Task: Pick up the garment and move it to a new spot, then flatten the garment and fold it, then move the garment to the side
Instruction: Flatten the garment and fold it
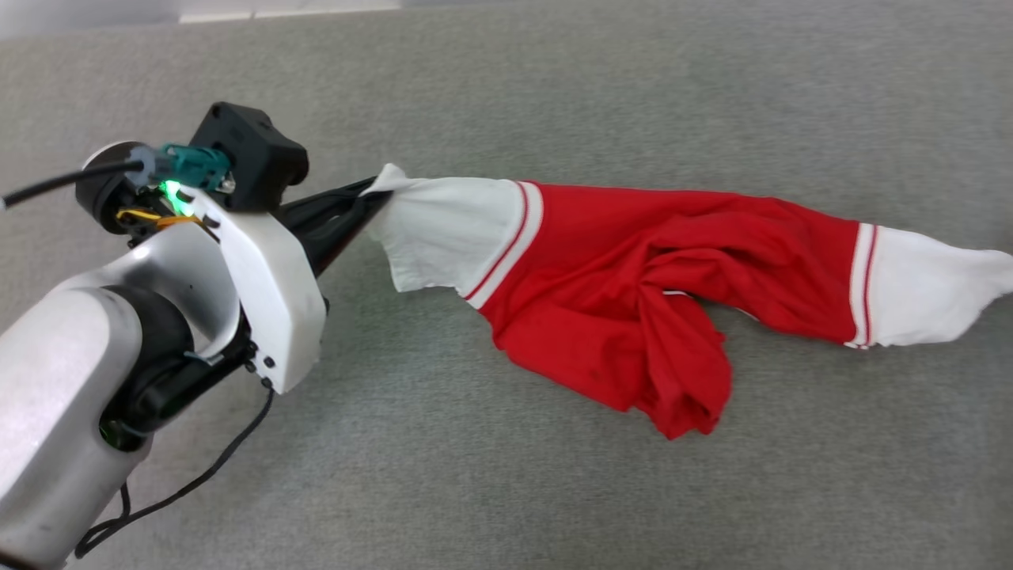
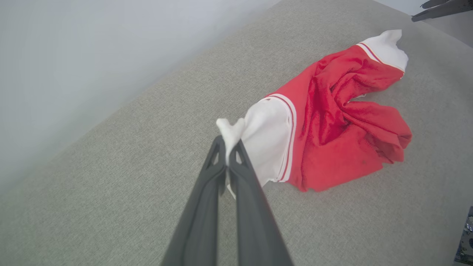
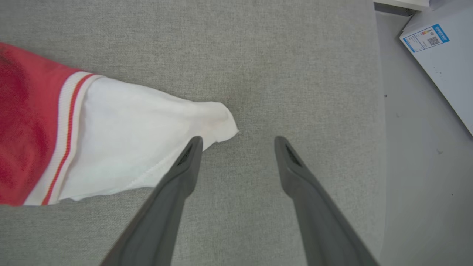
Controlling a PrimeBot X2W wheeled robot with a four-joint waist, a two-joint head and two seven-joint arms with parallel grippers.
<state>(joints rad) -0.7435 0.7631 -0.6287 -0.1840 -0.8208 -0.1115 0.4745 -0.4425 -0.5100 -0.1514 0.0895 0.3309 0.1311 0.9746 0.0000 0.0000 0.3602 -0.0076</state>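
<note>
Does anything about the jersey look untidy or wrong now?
Yes. The garment is twisted and bunched in its red middle, not flat. The left tool pinches one white sleeve tip; the right tool hangs open by the other.

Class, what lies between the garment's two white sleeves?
The garment's crumpled red body, resting on the grey surface; the head view shows it.

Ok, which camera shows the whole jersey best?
The head view: the jersey lies stretched sleeve to sleeve, red body bunched between. The left wrist view sees it foreshortened from the sleeve the left fingers pinch; the right wrist view catches the other white sleeve.
</note>
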